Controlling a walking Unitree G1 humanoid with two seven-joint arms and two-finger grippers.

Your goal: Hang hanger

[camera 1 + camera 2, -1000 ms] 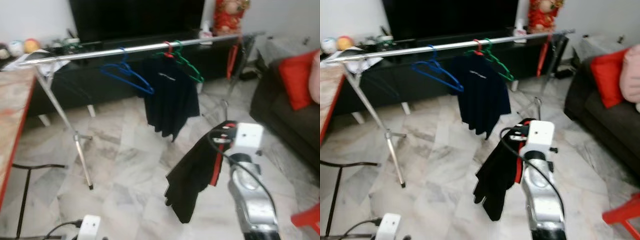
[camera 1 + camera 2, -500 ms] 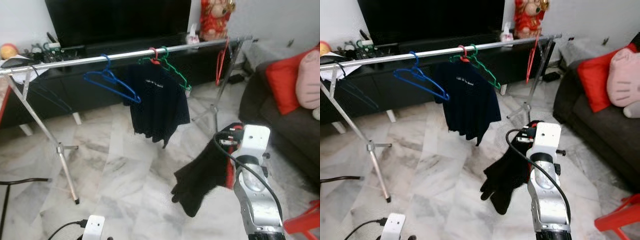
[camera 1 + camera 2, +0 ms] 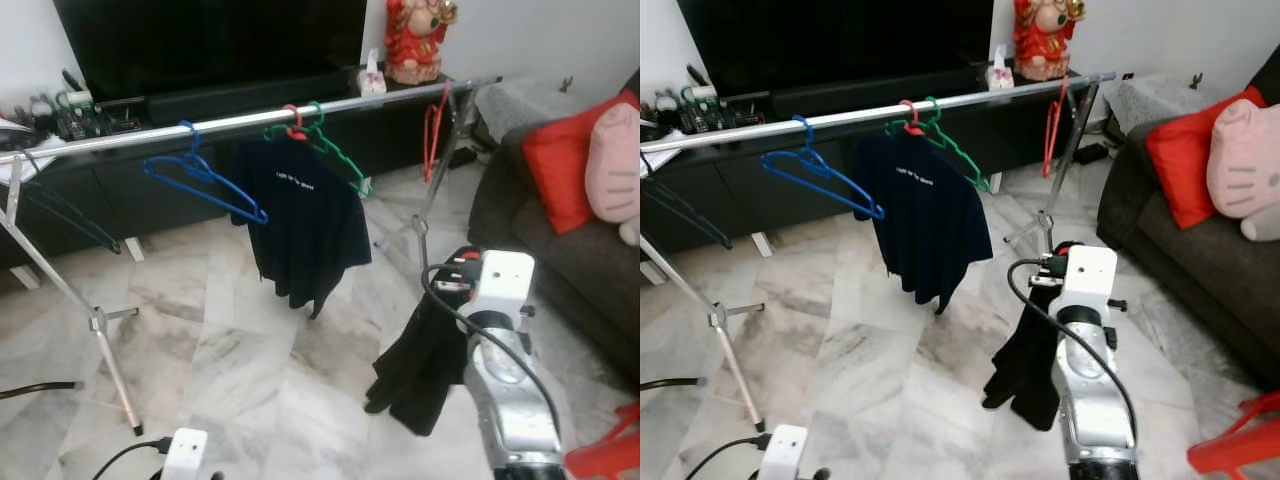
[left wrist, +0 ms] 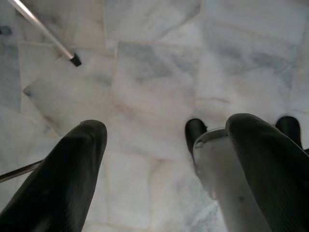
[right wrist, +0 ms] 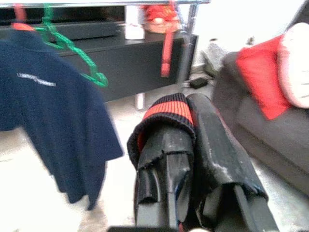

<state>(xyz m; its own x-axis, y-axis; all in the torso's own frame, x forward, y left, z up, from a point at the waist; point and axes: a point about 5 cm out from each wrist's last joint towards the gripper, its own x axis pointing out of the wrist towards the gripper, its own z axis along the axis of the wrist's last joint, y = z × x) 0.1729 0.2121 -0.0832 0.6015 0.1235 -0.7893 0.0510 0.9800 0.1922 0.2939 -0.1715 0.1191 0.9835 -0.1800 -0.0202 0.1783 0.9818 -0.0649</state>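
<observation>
One black garment (image 3: 425,365) with red trim hangs pinched in the right gripper (image 5: 193,145) fingers, rail (image 3: 250,118) ahead and above, running left-right; left gripper (image 4: 159,159) open, idle.

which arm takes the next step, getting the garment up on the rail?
Right. The right pincer is shut on the black garment with a red collar, held below the rail by the navy shirt. The left pincer is open, low over the marble floor, holding nothing.
</observation>
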